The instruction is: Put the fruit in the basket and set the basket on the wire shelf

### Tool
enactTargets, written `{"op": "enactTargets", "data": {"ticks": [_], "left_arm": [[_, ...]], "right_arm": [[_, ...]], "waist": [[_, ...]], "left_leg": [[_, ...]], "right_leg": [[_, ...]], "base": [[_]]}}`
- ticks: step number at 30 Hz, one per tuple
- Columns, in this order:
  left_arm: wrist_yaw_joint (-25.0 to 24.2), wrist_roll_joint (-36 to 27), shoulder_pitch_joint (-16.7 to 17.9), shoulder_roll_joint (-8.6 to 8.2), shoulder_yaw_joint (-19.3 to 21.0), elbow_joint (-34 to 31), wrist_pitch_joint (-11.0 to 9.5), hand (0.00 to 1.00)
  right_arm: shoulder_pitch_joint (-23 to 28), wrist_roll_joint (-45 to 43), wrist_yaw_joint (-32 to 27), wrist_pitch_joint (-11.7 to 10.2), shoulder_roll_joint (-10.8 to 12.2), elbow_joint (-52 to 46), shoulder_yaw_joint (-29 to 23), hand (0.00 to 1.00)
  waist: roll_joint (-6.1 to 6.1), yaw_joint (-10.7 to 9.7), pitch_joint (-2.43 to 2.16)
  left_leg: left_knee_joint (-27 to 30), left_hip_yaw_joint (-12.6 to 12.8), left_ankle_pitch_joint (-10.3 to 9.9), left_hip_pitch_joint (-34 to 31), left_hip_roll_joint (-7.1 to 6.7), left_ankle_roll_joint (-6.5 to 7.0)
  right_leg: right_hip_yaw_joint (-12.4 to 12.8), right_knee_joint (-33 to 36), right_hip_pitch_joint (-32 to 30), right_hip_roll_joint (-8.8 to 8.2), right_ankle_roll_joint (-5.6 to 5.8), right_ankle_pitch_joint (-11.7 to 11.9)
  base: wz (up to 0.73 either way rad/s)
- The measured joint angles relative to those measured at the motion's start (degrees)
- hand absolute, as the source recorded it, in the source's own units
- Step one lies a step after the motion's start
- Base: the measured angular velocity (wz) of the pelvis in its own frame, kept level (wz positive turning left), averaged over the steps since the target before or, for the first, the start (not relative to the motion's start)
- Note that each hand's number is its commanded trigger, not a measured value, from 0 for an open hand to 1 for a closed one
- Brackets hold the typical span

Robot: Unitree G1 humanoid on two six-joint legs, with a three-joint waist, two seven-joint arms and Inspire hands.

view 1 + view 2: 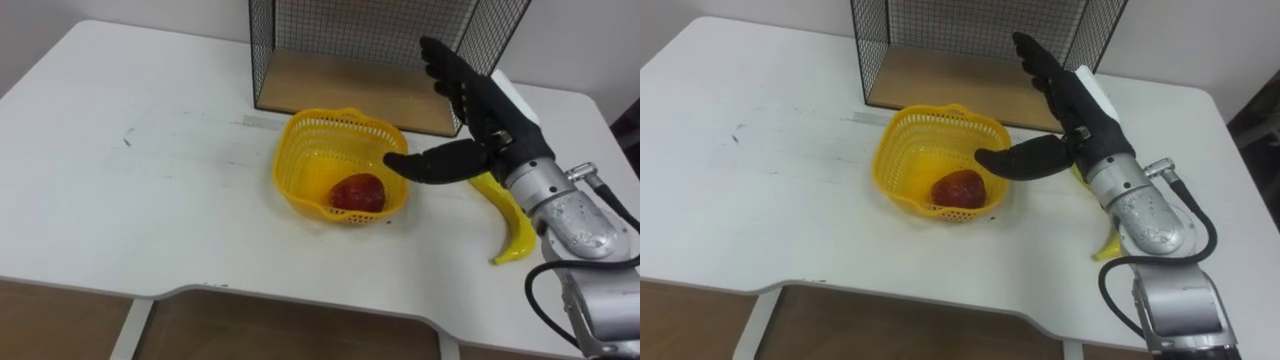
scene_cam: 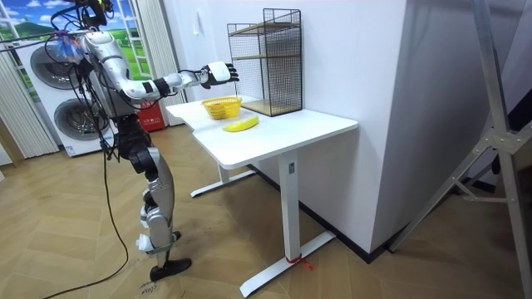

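A yellow mesh basket (image 1: 340,160) (image 1: 938,158) stands on the white table (image 1: 150,170), just in front of the wire shelf (image 1: 380,50) (image 1: 980,40). A red fruit (image 1: 358,192) (image 1: 959,188) lies inside it. My right hand (image 1: 470,120) (image 1: 1065,110) hovers open above the basket's right rim, fingers straight and thumb pointing left. Under my right forearm a yellow banana (image 1: 508,230) (image 1: 1106,245) lies on the table, partly hidden. In the room view the basket (image 2: 221,107) and banana (image 2: 240,124) sit near the shelf (image 2: 268,62), with the right hand (image 2: 219,73) raised over them.
The wire shelf has a wooden floor board (image 1: 350,90) and an upper level. The table's left half is bare, its front edge curves inward. In the room view I stand at the table's long front side, washing machines (image 2: 58,100) behind me.
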Motion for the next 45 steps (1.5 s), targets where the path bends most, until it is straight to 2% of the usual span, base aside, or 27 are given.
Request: {"op": "enactTargets", "data": {"ticks": [5, 12, 16, 19, 26, 31, 34, 38, 42, 45], "left_arm": [[0.53, -0.01, -0.11, 0.01, 0.00, -0.07, 0.00, 0.00], [1.49, 0.00, 0.59, -0.12, 0.01, -0.35, -0.02, 0.00], [1.48, 0.02, 0.60, -0.40, 0.03, -0.59, -0.03, 0.00], [1.60, 0.04, 0.97, -0.52, 0.07, -0.67, -0.05, 0.00], [1.77, 0.04, 1.75, -0.93, 1.02, -0.83, -0.02, 0.00], [2.03, 0.02, 2.41, -1.02, 1.18, -1.12, 0.34, 0.00], [2.65, 0.02, 2.90, -1.04, 1.19, -2.27, 1.07, 0.00], [2.77, 0.04, 2.92, -1.02, 1.21, -3.69, 2.45, 0.00], [2.78, 0.05, 3.09, -1.09, 1.20, -4.05, 3.13, 0.00], [2.70, 0.01, 3.10, -1.08, 1.21, -4.04, 3.77, 0.00]], "right_arm": [[0.00, -0.01, -0.54, 0.00, 0.00, 0.02, 0.12, 0.00], [0.01, -0.27, -4.50, -0.04, -0.01, 0.00, -0.14, 0.00], [0.00, -0.32, -6.71, -0.17, -0.01, 0.01, -2.15, 0.00], [0.00, -0.69, -10.56, -0.67, -0.02, 0.01, -4.89, 0.00], [0.19, -1.87, -21.07, -0.89, -0.05, 0.26, -9.64, 0.00], [1.34, -2.34, -25.85, -0.88, -0.06, 0.67, -10.39, 0.00], [2.83, -2.43, -26.66, -0.77, -0.06, 0.92, -10.40, 0.00], [3.00, -2.16, -26.27, 0.13, -0.06, 5.86, -10.41, 0.00], [3.02, -2.24, -23.41, 2.48, -0.06, 10.89, -10.43, 0.00], [3.02, -2.28, -21.25, 2.67, -0.11, 13.93, -10.43, 0.00]], "waist": [[-0.52, -0.10, -0.35], [-0.42, -0.34, -0.34], [-0.08, -0.43, -0.21], [0.06, -0.23, -0.21], [0.54, -0.71, 0.11], [0.21, -1.76, -0.11], [-0.08, -1.80, -0.31], [-0.23, -1.74, -0.43], [-0.29, -1.93, -0.44], [-0.35, -1.93, -0.43]], "left_leg": [[-0.02, 0.04, 0.01, 0.10, 0.00, 0.01], [0.10, 0.14, 0.01, 0.50, 0.03, 0.01], [0.01, 0.29, 0.00, 0.86, 0.03, 0.01], [-0.19, 0.58, 0.00, 0.95, 0.03, 0.01], [-0.39, 0.66, 0.01, 1.17, 0.03, 0.02], [-0.54, 0.73, 0.01, 1.31, -0.01, 0.02], [-0.57, 0.69, 0.01, 1.32, 0.00, 0.02], [-0.62, 0.75, 0.02, 1.72, -0.01, 0.04], [-0.51, 0.76, 0.04, 1.89, 0.00, 0.07], [-0.47, 0.86, 0.06, 2.09, -0.01, 0.10]], "right_leg": [[0.08, 0.00, 0.11, -0.02, 0.00, 0.00], [0.39, -0.01, 0.50, 0.04, -0.01, 0.01], [0.60, -0.05, 0.69, 0.06, 0.01, 0.01], [0.98, -0.09, 0.73, 0.09, 0.01, 0.01], [1.22, -0.15, 0.50, 0.14, 0.03, 0.02], [1.23, -0.31, 0.52, 0.13, 0.04, 0.02], [1.08, -0.32, 0.53, 0.12, 0.04, 0.02], [1.05, -0.16, 0.88, 0.05, 0.04, 0.03], [1.10, -0.07, 1.25, 0.03, 0.05, 0.03], [1.26, -0.11, 1.24, 0.04, 0.05, 0.03]], "base": [[0.00], [0.00], [-0.01], [-0.05], [0.00], [0.00], [0.00], [0.00], [0.00], [0.00]]}}
